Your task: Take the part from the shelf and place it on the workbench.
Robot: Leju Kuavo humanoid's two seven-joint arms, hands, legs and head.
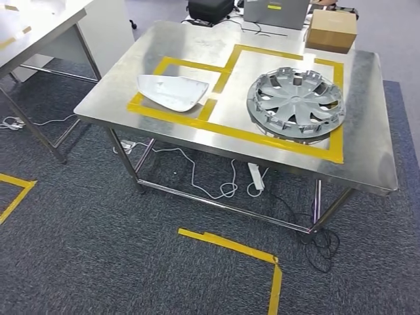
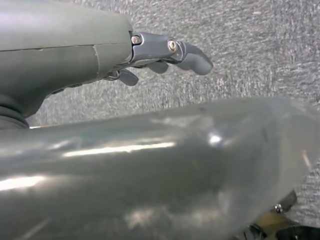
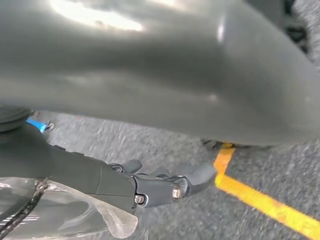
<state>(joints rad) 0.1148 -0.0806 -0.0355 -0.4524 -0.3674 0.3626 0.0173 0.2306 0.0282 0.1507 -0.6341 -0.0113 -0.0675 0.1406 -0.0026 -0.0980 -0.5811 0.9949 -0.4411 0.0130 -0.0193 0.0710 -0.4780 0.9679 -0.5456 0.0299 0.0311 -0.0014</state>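
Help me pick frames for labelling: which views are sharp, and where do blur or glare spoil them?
Head view: sharp, with soft glare on the steel workbench around the wheel cover. Left wrist view: the left hand is crisp, the carpet streaked. Right wrist view: the right hand is soft, with a bright glare patch above.

Your left hand [image 2: 158, 55] hangs over the grey carpet [image 2: 264, 45] in its wrist view, thumb stretched out straight and the darker fingers [image 2: 126, 76] lying loosely beneath it, apart from one another, with nothing between them. Your right hand [image 3: 162, 182] shows the same slack pose in its wrist view: thumb extended, the darker fingers [image 3: 132, 165] spread just behind it, holding nothing, also above the carpet. A broad, smooth grey part of your own body runs close alongside each hand, between camera and carpet.
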